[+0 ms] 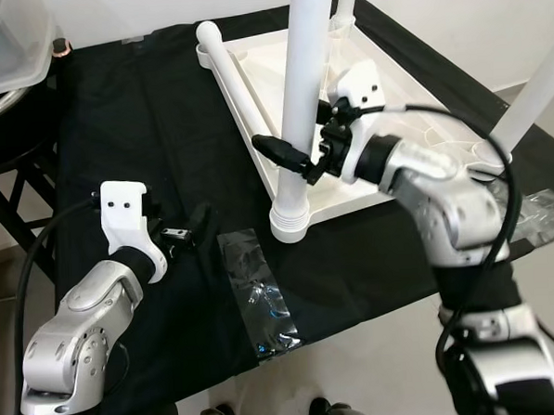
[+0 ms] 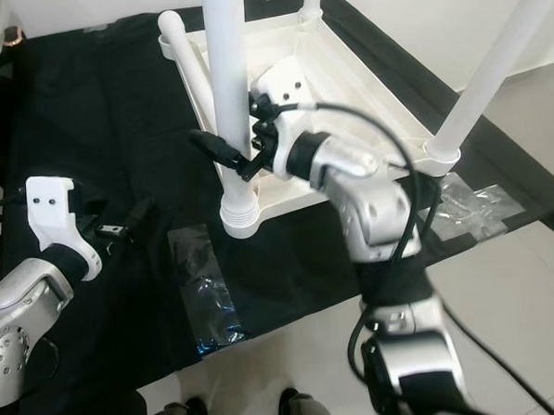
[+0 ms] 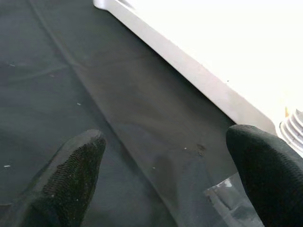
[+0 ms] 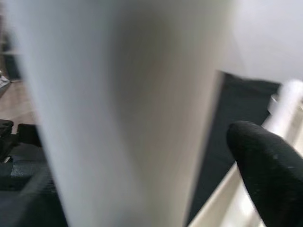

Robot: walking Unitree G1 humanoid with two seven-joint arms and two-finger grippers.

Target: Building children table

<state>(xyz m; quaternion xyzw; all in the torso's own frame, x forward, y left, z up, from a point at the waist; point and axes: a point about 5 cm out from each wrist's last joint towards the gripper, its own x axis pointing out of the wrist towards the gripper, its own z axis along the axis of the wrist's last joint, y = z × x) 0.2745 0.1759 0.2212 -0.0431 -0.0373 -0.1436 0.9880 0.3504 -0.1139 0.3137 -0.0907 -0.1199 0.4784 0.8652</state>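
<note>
right hand (image 1: 298, 162) around leg (image 1: 301, 95) | leg top cropped | left hand (image 1: 190, 232) open

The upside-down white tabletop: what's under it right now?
The tabletop lies on a black cloth that spreads past it on all sides visible. Clear tape is stuck on the cloth in front of it. Whatever sits beneath the panel itself is covered.
</note>
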